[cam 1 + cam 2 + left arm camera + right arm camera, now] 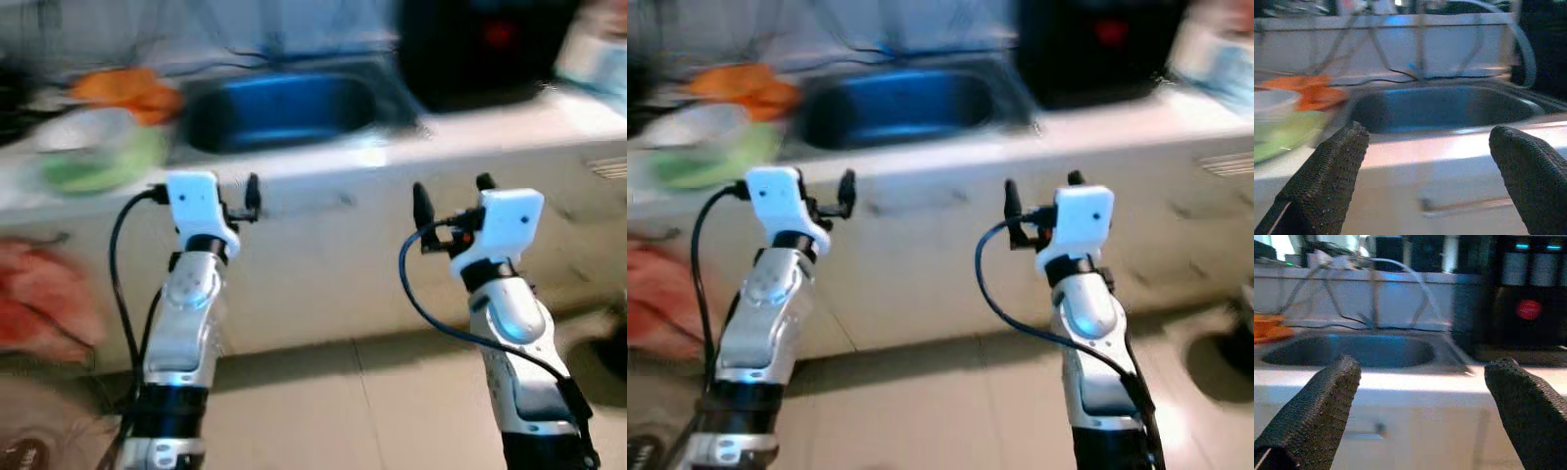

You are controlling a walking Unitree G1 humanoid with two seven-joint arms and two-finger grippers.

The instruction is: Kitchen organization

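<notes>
Two silver arms reach forward from the robot, both raised in front of a white kitchen counter [323,211] and neither touching it. Left gripper [1430,171] and right gripper [1422,406] each have their two black fingers spread wide apart, with nothing between them.

Judging by this, the kitchen organization has barely begun, or is between steps: nothing is held, and the robot stands a little way back from the counter.

On the counter, largest first: a stainless sink [284,108], sunk in the middle and apparently empty; a big black appliance [480,49] with a red spot, to the sink's right; a green and white bowl-like shape [93,157] to its left; and an orange object [127,90] behind that, possibly a cloth.

Motion blur softens everything. A pink-red mass [44,299] at the lower left cannot be identified, nor can pale items at the far right edge. Which thing the robot should handle is unclear.
</notes>
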